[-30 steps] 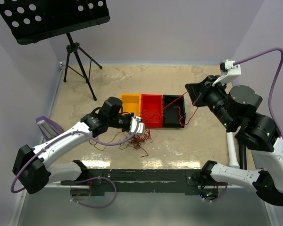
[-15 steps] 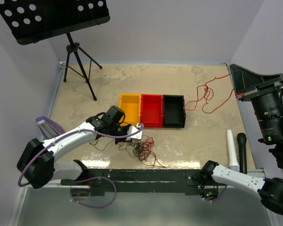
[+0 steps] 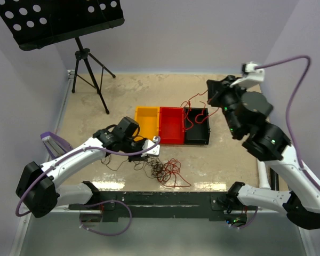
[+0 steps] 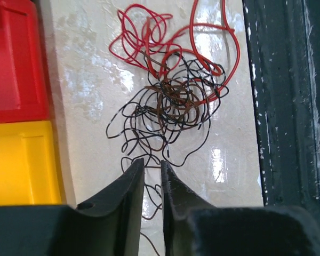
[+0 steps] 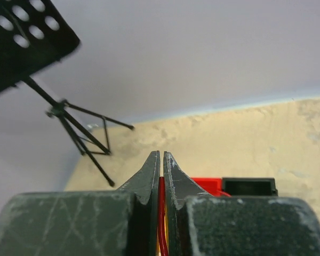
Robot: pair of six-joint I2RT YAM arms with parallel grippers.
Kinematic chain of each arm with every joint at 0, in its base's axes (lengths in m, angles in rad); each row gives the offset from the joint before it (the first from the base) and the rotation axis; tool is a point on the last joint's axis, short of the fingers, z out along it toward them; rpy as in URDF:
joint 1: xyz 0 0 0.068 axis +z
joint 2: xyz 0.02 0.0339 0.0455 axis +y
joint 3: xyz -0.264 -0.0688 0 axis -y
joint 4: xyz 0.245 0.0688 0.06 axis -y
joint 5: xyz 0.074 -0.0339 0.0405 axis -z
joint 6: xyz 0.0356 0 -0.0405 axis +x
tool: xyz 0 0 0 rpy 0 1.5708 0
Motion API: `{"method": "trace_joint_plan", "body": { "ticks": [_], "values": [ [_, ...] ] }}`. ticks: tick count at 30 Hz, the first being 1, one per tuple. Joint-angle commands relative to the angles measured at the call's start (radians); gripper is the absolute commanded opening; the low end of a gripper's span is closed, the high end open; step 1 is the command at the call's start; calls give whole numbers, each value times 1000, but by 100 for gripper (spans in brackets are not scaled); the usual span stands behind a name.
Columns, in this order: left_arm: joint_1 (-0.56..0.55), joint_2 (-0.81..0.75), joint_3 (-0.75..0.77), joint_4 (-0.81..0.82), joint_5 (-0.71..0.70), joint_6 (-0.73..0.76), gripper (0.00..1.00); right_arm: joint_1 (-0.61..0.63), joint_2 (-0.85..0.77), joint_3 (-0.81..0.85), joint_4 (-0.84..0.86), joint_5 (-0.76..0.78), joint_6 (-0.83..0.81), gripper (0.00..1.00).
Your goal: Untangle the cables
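Observation:
A tangle of thin cables lies near the table's front edge. The left wrist view shows black and brown loops knotted with red loops. My left gripper is low over the table just left of the tangle. Its jaws stand a narrow slit apart, and stray black strands lie on the table under them. My right gripper is raised above the black bin. It is shut on a red cable, which hangs in loops down towards that bin.
Yellow, red and black bins stand side by side mid-table. A music stand on a tripod is at the back left. A dark rail runs along the near table edge beside the tangle.
My right arm has swung in from the far right to above the black bin, carrying the red cable. My left gripper's jaws closed, then parted slightly. The tangle lies a little nearer the front edge.

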State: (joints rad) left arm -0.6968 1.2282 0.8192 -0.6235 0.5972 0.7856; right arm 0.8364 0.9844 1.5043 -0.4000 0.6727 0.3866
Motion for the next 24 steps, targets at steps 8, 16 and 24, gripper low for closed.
{"method": "trace_joint_plan", "body": {
  "ticks": [8, 16, 24],
  "values": [
    [29, -70, 192, -125, -4, -77, 36, -31, 126, -148, 96, 126, -14, 0],
    [37, -84, 242, -166, -45, -103, 37, -63, 112, -226, 53, 162, 35, 0],
    [54, -96, 287, -170, -68, -131, 40, -85, 125, -288, 21, 208, 54, 0]
  ]
}}
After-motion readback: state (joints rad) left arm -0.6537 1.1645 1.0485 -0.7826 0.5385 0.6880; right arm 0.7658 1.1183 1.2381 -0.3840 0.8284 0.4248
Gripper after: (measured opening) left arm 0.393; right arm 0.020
